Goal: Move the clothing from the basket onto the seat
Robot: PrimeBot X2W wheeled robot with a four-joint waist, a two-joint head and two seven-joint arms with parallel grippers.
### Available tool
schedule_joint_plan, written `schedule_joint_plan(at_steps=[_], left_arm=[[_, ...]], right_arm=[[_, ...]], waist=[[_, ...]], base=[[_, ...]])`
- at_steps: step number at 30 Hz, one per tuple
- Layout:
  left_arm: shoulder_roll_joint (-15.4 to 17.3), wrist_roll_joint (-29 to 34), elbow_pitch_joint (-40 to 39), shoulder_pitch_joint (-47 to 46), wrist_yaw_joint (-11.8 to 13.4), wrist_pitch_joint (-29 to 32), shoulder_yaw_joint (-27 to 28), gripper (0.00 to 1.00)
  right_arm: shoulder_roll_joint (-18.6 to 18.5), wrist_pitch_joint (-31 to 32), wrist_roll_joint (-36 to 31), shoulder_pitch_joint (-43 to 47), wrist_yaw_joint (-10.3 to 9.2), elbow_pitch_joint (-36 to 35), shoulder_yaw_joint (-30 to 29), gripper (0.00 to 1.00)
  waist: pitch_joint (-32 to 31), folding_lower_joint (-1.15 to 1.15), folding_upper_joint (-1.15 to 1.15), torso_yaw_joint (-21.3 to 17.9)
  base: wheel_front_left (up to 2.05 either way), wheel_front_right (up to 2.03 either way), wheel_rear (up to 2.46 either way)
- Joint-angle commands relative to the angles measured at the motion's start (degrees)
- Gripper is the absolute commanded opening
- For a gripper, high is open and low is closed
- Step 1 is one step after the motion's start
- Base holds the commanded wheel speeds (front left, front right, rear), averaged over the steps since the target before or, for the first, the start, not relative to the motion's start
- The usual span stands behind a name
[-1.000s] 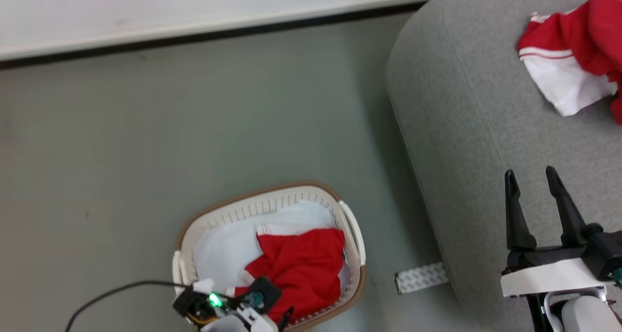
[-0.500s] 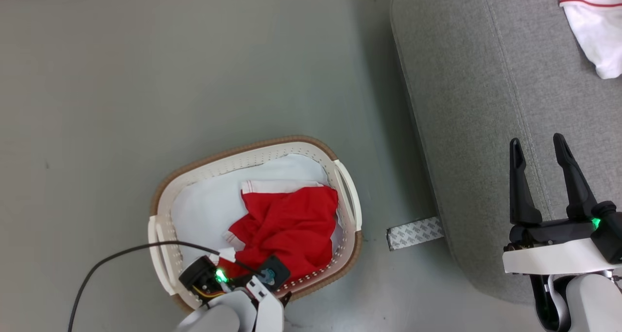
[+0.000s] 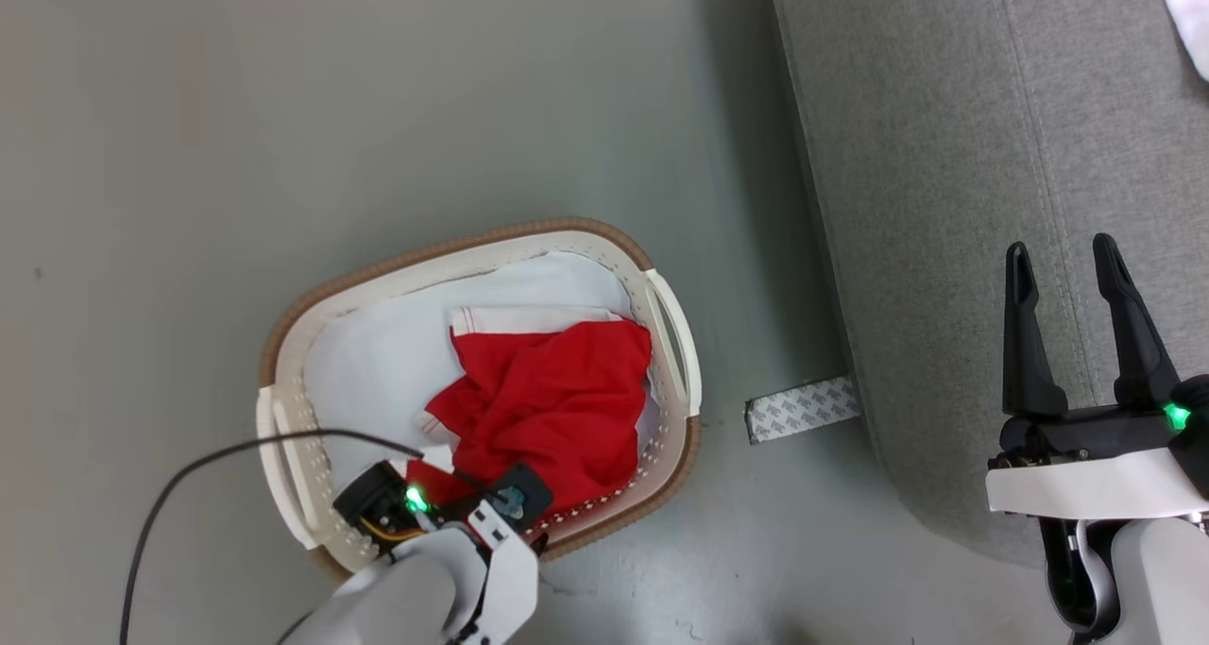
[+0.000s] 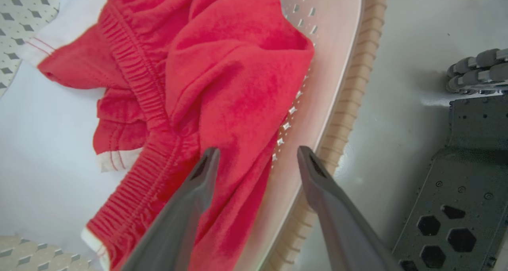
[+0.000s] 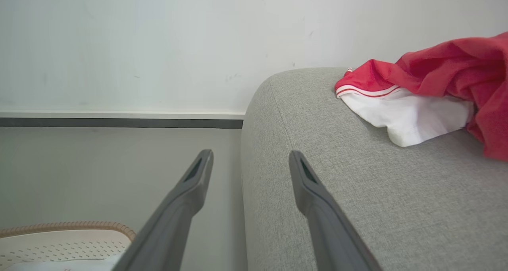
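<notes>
A crumpled red garment with white trim, the clothing, lies in the right half of the cream basket on the floor. My left gripper is open just above it. One finger is over the red fabric, the other near the basket's perforated wall. My left arm's wrist hangs over the basket's near rim. My right gripper is open and empty above the grey seat. Another red-and-white garment lies on the seat.
Pale padding lines the basket under the red garment. A patterned strip lies on the floor by the seat's base. A black cable trails from my left arm. My wheeled base stands close beside the basket. A wall with dark skirting runs behind.
The head camera has tilted down, so the basket and seat sit higher in the picture. My left arm has lowered towards the garment in the basket. Both grippers stay open.
</notes>
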Motion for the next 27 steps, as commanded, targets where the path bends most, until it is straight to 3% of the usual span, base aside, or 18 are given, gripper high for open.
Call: schedule_joint_plan(at_steps=[1,11,12,14,16,21,27], left_arm=[[0.2,-0.2,1.0,-1.5,0.1,-0.4,-0.7,1.0],[1.0,-0.2,3.6,-6.0,0.1,-0.4,-2.9,1.0],[1.1,-0.2,3.8,-6.4,0.1,-0.4,-3.1,0.94],[1.0,-0.5,4.1,-6.8,0.1,-0.8,-3.6,0.4],[0.8,-1.2,4.1,-7.1,0.1,-1.6,-3.8,0.0],[0.4,-3.5,4.2,-7.5,0.1,-4.8,-2.6,0.0],[-0.3,-9.5,3.1,-4.6,0.3,-8.9,1.8,0.0]], right_arm=[[-0.1,0.0,0.4,-1.2,-0.15,-0.4,-0.1,1.0],[-0.1,0.0,1.1,-2.5,-0.15,-2.1,0.1,1.0],[-0.1,0.0,1.1,-2.6,-0.15,-2.2,0.1,1.0],[-0.1,0.0,1.3,-2.5,-0.15,-2.4,-0.1,1.0],[-0.1,0.0,1.3,-2.6,-0.15,-2.6,-0.2,1.0],[-0.1,0.0,1.6,-2.9,-0.15,-1.9,-0.5,1.0],[-0.1,0.0,1.4,-2.1,-0.15,0.4,-0.1,1.0]], waist=[[1.4,-0.01,0.0,-0.3],[6.2,-0.01,0.0,-1.1],[6.7,-0.01,0.0,-1.2],[7.4,-0.01,0.0,-1.2],[7.7,-0.01,0.0,-1.2],[6.6,-0.01,0.0,-0.8],[-1.8,-0.01,0.0,0.6]], base=[[0.0,0.0,0.0],[0.0,0.0,0.0],[0.0,0.0,0.0],[0.0,0.0,0.0],[0.0,0.0,0.0],[0.0,0.0,0.0],[0.0,0.0,0.0]])
